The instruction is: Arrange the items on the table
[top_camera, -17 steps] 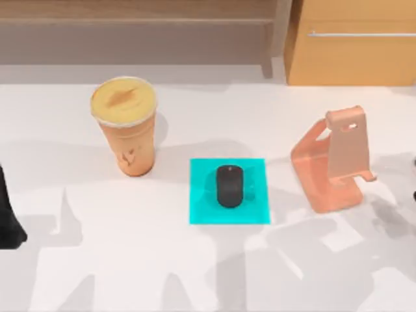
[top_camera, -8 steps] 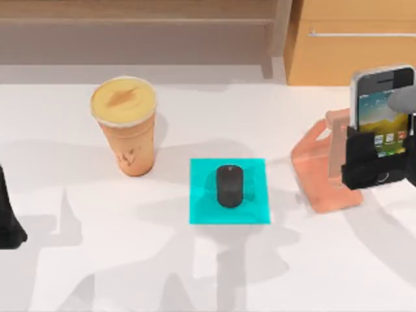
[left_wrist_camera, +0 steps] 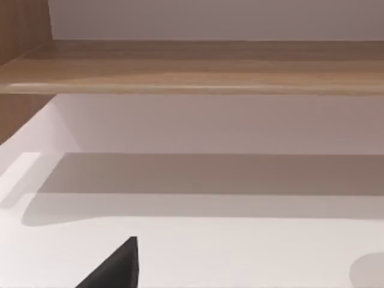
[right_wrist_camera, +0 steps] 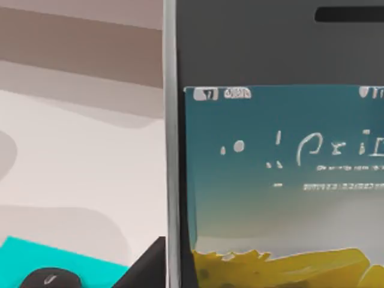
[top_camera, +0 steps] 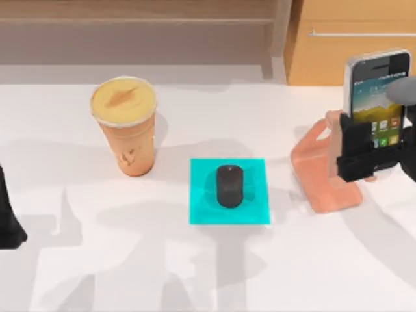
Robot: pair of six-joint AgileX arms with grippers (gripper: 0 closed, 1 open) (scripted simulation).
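Observation:
My right gripper is shut on the lower part of the silver-framed smartphone, held upright with its icon screen facing the camera, just above and to the right of the salmon-pink stand. Up close in the right wrist view, the smartphone has a black finger at its edge. On the cyan mat at the table's middle lies the black mouse. The orange-tan cup stands upright at the back left. At the left edge sits my left arm, parked.
A wooden cabinet with a metal handle stands behind the table at the back right, and a low wooden shelf runs along the back. The white table is bare along the front.
My right gripper came in from the right edge holding the smartphone. Over the last half second it rose and shifted slightly left, over the stand. Cup, mouse and left arm are unmoved.

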